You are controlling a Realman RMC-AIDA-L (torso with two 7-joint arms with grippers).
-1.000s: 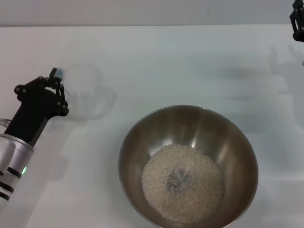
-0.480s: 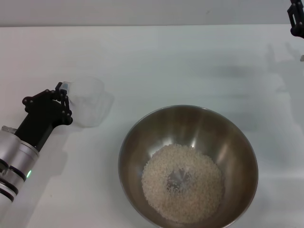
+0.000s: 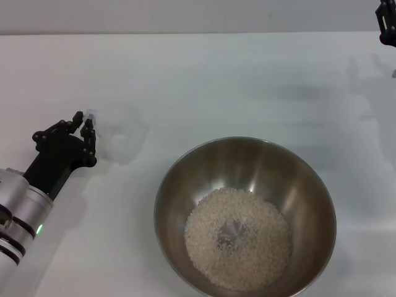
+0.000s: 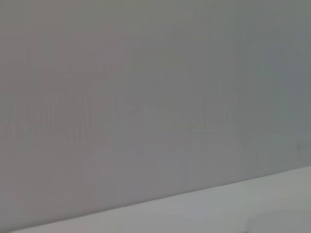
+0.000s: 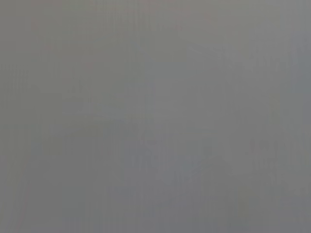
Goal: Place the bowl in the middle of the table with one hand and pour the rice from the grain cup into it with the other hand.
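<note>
White table (image 3: 247, 80) holds bowl (image 3: 185, 179) of rice (image 3: 238, 238).

— What carries everything?
— A plain white table (image 3: 235, 80).
— What sits on it?
— A wide steel bowl (image 3: 312, 179) near the front, right of centre. A clear cup (image 3: 120, 136) stands upright to its left, apart from it.

Bowl (image 3: 245, 215) sits on the tabletop (image 3: 204, 80), near edge, right of centre. Rice (image 3: 238, 238) heaped in its bottom. Grain cup (image 3: 119, 133) upright on the tabletop, left of and behind the bowl, apart from it. Left tool (image 3: 85, 122) at the cup's left side. Right tool (image 3: 387, 25) far right corner.
</note>
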